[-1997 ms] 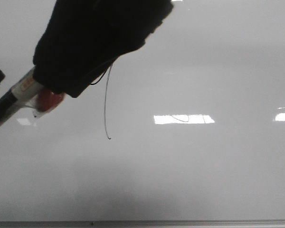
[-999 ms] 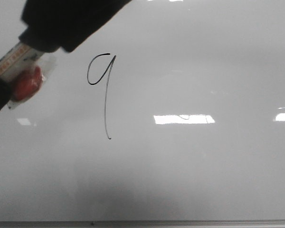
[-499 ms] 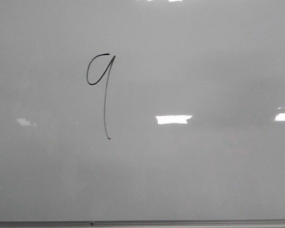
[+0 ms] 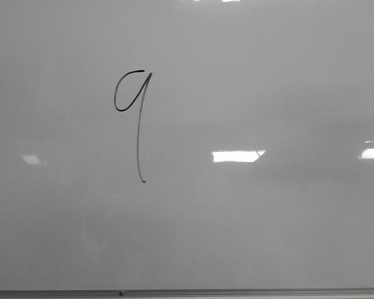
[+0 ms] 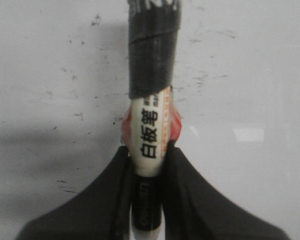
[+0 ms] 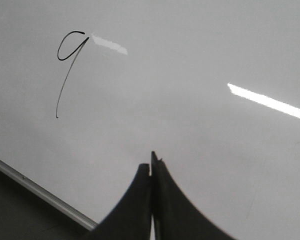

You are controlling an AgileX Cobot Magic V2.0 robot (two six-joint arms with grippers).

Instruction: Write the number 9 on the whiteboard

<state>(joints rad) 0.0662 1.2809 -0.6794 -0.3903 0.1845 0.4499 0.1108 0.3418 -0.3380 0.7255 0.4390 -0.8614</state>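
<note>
The number 9 (image 4: 134,118) is drawn in thin black marker on the glossy pale whiteboard (image 4: 268,224), left of the middle in the front view. It also shows in the right wrist view (image 6: 69,70). No gripper is in the front view. In the left wrist view my left gripper (image 5: 149,152) is shut on a marker (image 5: 149,132) with a white labelled body and a black cap, held over the whiteboard (image 5: 50,90). My right gripper (image 6: 151,167) is shut and empty above the whiteboard (image 6: 215,150), well away from the figure.
A thin metal edge strip (image 4: 237,291) runs along the board's near side and also shows in the right wrist view (image 6: 40,192). Bright light reflections (image 4: 237,156) lie on the board. Small dark specks (image 5: 85,95) dot the board under the left gripper.
The left arm with the marker has drawn back off the upper left of the front view, uncovering the whole 9. In the last half second only the light reflection shifted slightly right.
</note>
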